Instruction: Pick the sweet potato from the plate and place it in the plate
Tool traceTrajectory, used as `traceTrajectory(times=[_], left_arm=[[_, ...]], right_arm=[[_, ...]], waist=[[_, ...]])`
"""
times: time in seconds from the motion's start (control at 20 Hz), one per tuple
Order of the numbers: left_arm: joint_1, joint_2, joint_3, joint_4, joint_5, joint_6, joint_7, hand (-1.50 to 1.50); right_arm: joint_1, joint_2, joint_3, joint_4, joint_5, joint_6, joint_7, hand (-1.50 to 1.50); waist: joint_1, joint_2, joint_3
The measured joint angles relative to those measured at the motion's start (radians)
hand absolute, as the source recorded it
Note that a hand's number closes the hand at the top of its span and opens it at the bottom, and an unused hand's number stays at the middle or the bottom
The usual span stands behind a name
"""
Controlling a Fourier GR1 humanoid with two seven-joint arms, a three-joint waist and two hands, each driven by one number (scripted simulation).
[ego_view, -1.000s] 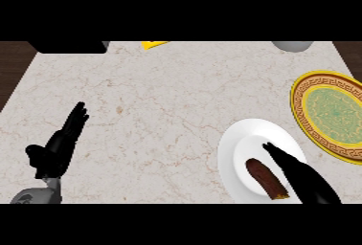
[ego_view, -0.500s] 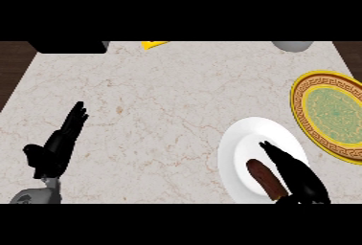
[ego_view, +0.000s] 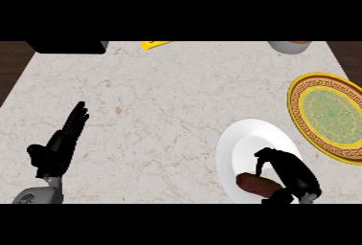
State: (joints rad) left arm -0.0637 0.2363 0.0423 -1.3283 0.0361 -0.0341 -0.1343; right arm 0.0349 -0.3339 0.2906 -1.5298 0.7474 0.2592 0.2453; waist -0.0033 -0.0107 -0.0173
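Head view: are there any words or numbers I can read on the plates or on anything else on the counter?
No words, numbers or signs can be read here.
yellow-rimmed plate: only a curly border pattern, no letters.
white plate: plain, nothing written.
sweet potato: no label.
yellow thing at the far edge: cut off, no writing shows.

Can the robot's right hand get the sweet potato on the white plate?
Most likely yes. The right hand is right over the sweet potato on the white plate. Its fingers look curled round the potato's right end, and nothing lies in between.
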Motion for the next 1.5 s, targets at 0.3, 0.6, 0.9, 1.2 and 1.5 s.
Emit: traceTrajectory(times=[0.3,0.6,0.9,1.2,1.5], left_arm=[[0.033,0.003,0.023,-0.015,0.007,0.013,0.002,0.0],[0.04,0.004,0.033,-0.018,0.015,0.013,-0.001,0.0],[0.037,0.013,0.028,-0.026,0.016,-0.008,0.005,0.0],[0.019,0.0,0.019,-0.019,0.002,-0.009,0.002,0.0],[0.017,-0.013,0.012,-0.025,-0.014,0.0,0.009,0.0]], right_arm=[[0.125,-0.186,-0.29,0.076,-0.118,-0.088,-0.149,1.5],[0.179,-0.375,-0.613,0.299,-0.228,-0.188,-0.357,1.5],[0.208,-0.504,-0.833,0.556,-0.332,-0.243,-0.696,1.5],[0.2,-0.595,-0.965,0.717,-0.395,-0.248,-0.918,1.5],[0.17,-0.625,-1.065,0.694,-0.469,-0.256,-0.966,1.5]], waist=[[-0.049,0.003,0.016],[-0.057,0.006,0.023],[-0.026,0.008,0.022],[-0.009,0.009,0.019],[-0.004,0.009,0.017]])
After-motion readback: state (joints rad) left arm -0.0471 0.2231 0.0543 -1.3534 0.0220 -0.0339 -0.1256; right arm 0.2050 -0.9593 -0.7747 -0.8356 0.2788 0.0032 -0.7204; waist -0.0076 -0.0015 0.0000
